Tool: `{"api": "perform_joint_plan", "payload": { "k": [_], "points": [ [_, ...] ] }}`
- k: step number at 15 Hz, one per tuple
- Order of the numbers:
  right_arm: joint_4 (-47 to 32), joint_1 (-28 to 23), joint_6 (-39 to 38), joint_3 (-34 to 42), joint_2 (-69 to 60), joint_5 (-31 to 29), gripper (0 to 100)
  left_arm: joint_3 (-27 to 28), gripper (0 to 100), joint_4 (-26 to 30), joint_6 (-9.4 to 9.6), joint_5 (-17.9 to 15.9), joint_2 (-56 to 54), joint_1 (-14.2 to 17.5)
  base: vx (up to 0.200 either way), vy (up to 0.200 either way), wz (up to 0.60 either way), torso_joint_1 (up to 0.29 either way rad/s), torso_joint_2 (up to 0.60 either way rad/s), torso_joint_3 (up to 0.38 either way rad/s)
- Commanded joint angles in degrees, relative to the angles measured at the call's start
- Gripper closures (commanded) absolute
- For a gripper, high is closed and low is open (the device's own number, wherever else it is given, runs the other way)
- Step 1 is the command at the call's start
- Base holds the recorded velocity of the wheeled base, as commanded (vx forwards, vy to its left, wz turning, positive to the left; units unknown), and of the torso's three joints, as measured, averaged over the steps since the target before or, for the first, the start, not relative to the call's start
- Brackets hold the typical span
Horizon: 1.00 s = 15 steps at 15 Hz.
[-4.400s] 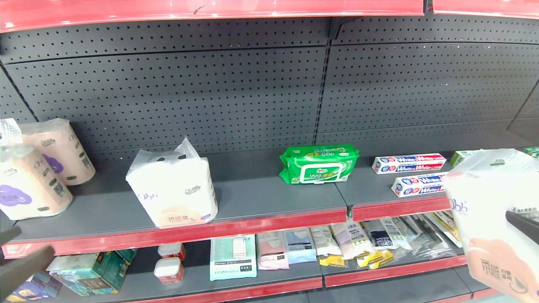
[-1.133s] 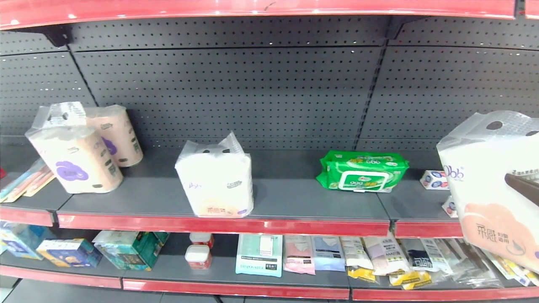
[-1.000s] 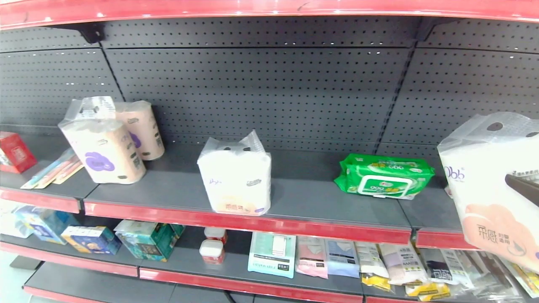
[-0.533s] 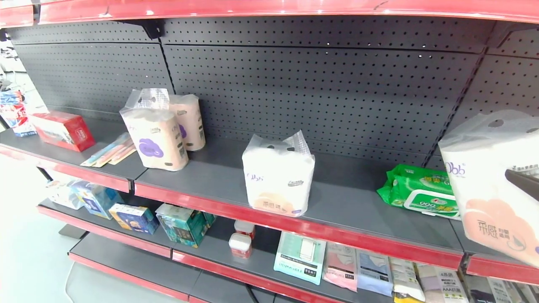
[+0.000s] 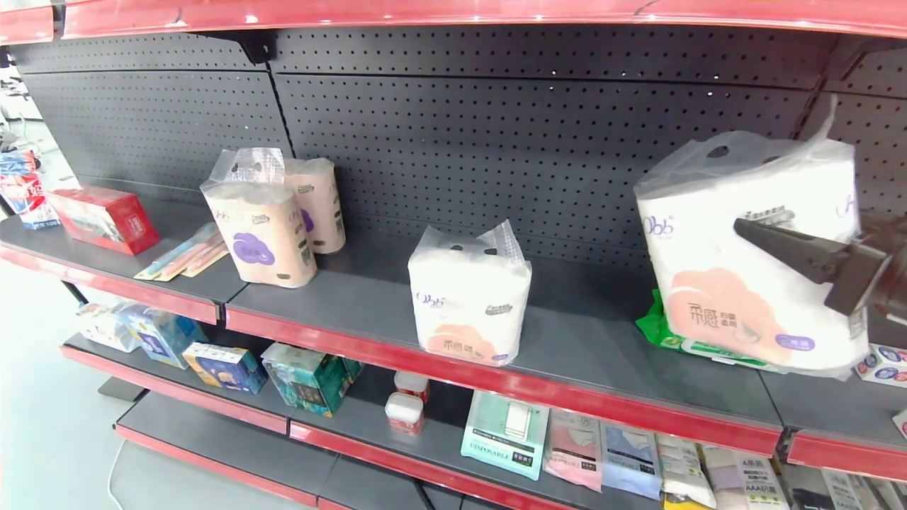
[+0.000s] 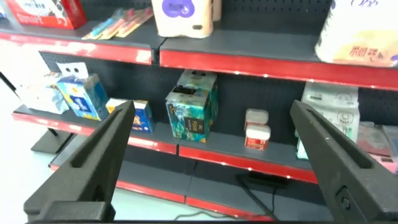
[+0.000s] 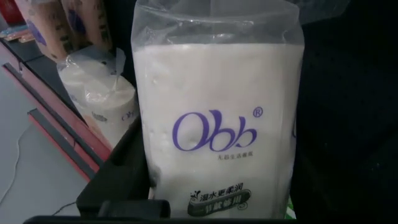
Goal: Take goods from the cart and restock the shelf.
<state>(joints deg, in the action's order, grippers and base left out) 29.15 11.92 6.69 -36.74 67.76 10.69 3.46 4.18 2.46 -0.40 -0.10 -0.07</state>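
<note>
**Right gripper.** The right gripper (image 5: 772, 241) is clamped on a white pack of paper tissue in clear plastic wrap with a peach patch on its face (image 5: 730, 283). One dark finger (image 5: 793, 249) is pressed across the front of the pack. In the right wrist view the pack is seen seated between both fingers.

**Position of the held pack.** The pack is held upright at the right part of the grey metal shelf with the red front strip (image 5: 368, 297). It is located in front of the black perforated back panel (image 5: 496, 142). A green wet-wipe packet (image 5: 662, 333) is partly covered by its lower edge. It cannot be told whether the pack rests on the shelf or on the packet.

**Left gripper.** The left gripper (image 6: 211, 107) is spread wide and nothing is held. It is positioned low, facing the lower tiers of the shelving.

**Stock on the same shelf.** A second white tissue pack of the same kind (image 5: 469, 297) is stood upright near the front strip, well apart from the held pack. Two beige roll packs with purple marks (image 5: 258, 227) are set further left, touching one another. Flat toothbrush packets (image 5: 184, 251) and a red carton (image 5: 106, 219) are placed beyond them.

**Lower tier.** A teal box (image 5: 308, 375), two small red-and-white jars (image 5: 405, 411) and a row of flat sachets (image 5: 506, 433) are stored there.
</note>
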Motion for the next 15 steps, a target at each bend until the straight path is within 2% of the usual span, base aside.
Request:
{"api": "perform_joint_plan", "payload": {
  "k": [1, 2, 3, 5, 7, 8, 9, 10, 15],
  "points": [
    [0.3, 1.5, -0.8, -0.8, 4.1, 0.1, 100, -1.0, 0, -1.3, -0.79, 0.2, 0.1, 0.0, 0.0, 0.0, 0.0, 0.0, 0.0, 0.0],
    [0.3, 1.5, -1.2, -0.9, 4.1, 0.1, 100, -1.0, 0, -1.3, -0.88, 1.3, 0.7, 0.2, 0.0, 0.0, 0.0, 0.0, 0.0, 0.0],
    [0.3, 1.4, -1.2, -0.6, 3.8, 0.1, 100, -1.0, 0, -1.3, -0.18, 4.6, 1.0, 0.9, 0.0, 0.0, 0.0, 0.0, 0.0, 0.0],
    [0.3, 1.4, -1.2, 0.0, 3.5, 0.0, 100, -1.4, 0, -1.7, 0.0, 6.7, 0.8, 0.8, 0.0, 0.0, 0.0, 0.0, 0.0, 0.0],
    [0.3, 1.4, -1.2, 0.0, 3.5, 0.1, 100, -2.1, 0, -2.9, -0.09, 6.2, 0.7, 0.7, 0.0, 0.0, 0.0, 0.0, 0.0, 0.0],
    [0.3, 1.4, -1.2, -0.2, 3.5, 0.1, 100, -2.0, 0, -2.8, -0.27, 4.9, 1.2, -0.1, 0.0, 0.0, 0.0, 0.0, 0.0, 0.0],
    [0.3, 1.4, -1.2, -0.2, 3.5, 0.1, 100, -2.5, 0, -3.0, -0.79, 1.8, 1.2, -0.3, 0.0, 0.0, 0.0, 0.0, 0.0, 0.0],
    [0.3, 1.4, -1.2, 0.0, 3.3, 0.1, 100, -3.3, 0, -3.7, -1.06, 0.1, 1.1, -0.3, 0.0, 0.0, 0.0, 0.0, 0.0, 0.0],
    [0.3, 1.3, -1.2, -0.8, 4.1, 0.1, 100, -3.5, 0, -4.0, -1.41, 0.5, 0.1, 0.0, 0.0, 0.0, 0.0, 0.0, 0.0, 0.0]
  ]
}}
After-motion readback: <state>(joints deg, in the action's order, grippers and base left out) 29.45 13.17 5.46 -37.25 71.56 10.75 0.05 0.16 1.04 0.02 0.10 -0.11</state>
